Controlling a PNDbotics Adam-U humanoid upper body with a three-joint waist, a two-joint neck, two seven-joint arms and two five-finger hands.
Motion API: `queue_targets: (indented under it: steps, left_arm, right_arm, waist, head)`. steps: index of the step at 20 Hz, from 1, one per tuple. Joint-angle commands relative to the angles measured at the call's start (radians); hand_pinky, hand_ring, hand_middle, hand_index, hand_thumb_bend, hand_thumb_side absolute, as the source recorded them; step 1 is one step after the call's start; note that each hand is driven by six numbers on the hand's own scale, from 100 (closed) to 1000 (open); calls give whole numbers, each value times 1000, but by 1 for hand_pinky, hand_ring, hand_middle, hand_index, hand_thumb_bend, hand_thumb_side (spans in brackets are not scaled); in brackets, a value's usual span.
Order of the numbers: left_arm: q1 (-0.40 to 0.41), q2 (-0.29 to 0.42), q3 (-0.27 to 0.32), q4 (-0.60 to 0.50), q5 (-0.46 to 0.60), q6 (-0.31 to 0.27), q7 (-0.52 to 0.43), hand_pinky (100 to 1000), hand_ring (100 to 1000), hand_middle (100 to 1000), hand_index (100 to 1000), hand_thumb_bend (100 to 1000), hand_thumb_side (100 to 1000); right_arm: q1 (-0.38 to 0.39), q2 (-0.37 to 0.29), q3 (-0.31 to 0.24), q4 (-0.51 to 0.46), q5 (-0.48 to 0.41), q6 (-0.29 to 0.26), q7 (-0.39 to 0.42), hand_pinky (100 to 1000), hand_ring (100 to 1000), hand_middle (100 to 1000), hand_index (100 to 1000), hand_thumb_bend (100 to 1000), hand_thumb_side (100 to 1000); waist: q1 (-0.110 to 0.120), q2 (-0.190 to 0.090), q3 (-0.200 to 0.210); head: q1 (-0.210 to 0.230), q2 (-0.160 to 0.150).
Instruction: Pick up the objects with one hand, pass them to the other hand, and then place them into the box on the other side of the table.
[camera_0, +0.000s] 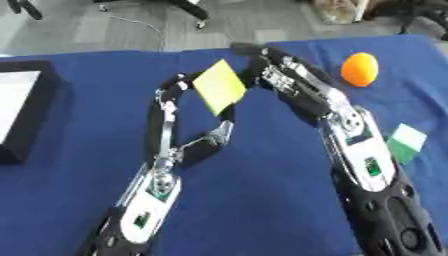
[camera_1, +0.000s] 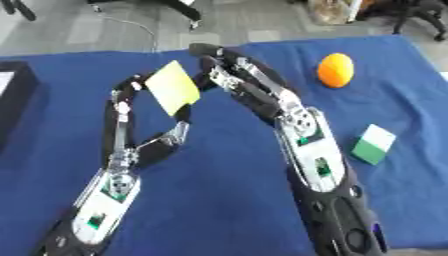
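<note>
Yellow piece: one matte yellow block (camera_0: 219, 87), seen tilted corner-up above the middle of the tabletop, between the two robot hands.
Left robot hand: the left robot hand (camera_0: 179, 102) is curled round the yellow piece from the left, thumb below it; black links with silver joints.
Right robot hand: the right robot hand (camera_0: 271, 70) is met at the piece's right edge; whether its fingers are clamped on it cannot be told.
Tabletop: blue cloth (camera_0: 262, 200), smooth and matte.
Orange object: one round, glossy orange ball (camera_0: 360, 69), far right, well apart from the hands.
Green-and-white block: one small boxy block (camera_0: 405, 143), white on top and green below, right of the right forearm.
Box: one black-walled box (camera_0: 26, 117) with a pale inside, at the left edge.
Obstruction: the right arm lies across the middle-right of the cloth.
</note>
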Motion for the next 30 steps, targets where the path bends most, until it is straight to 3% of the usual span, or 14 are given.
queue_targets:
  steps: [1,7,10,15,23,25,26,30]
  left_arm:
    - [-2,16,11,-16,-7,3,8,753,575,465,553,100,218]
    - [14,31,30,-25,-11,20,20,753,576,466,554,100,208]
    - [18,44,55,-38,-20,46,26,762,588,477,567,100,183]
    - [-5,103,149,-75,-39,127,-9,770,600,488,581,100,130]
    - [-84,307,352,-70,-81,260,-115,764,607,506,609,296,100]
    - [-95,361,377,-56,-112,293,-148,764,607,506,609,296,100]
    - [-97,388,384,-59,-118,310,-165,763,617,530,641,414,100]
    - [-119,495,445,15,-170,375,-231,757,614,536,651,482,100]
  right_arm:
    - [-24,-7,-26,-47,3,-4,-36,747,723,954,876,100,671]
    - [-28,-18,-86,-124,0,2,-112,743,716,943,875,100,651]
    - [-10,-25,-109,-168,2,10,-149,740,710,934,874,100,643]
    - [42,-45,-141,-217,19,25,-174,735,700,924,871,100,641]
    - [105,-67,-163,-222,51,42,-165,729,690,917,867,100,637]
    - [109,-66,-163,-220,55,42,-160,729,690,917,867,100,637]
    - [110,-65,-162,-220,56,42,-158,727,687,916,866,100,636]
    - [121,-76,-161,-204,64,43,-138,725,684,916,866,100,635]
  waist:
    - [-10,-2,1]
    - [-5,-3,1]
    - [-1,-4,-1]
    - [12,-15,4]
    - [42,-42,27]
    - [43,-43,25]
    - [43,-43,24]
    - [55,-44,28]
  head:
    - [4,-3]
    - [32,-3]
    - [84,-3]
    - [184,-3]
    - [262,-3]
    - [272,-3]
    - [274,-3]
    - [251,-3]
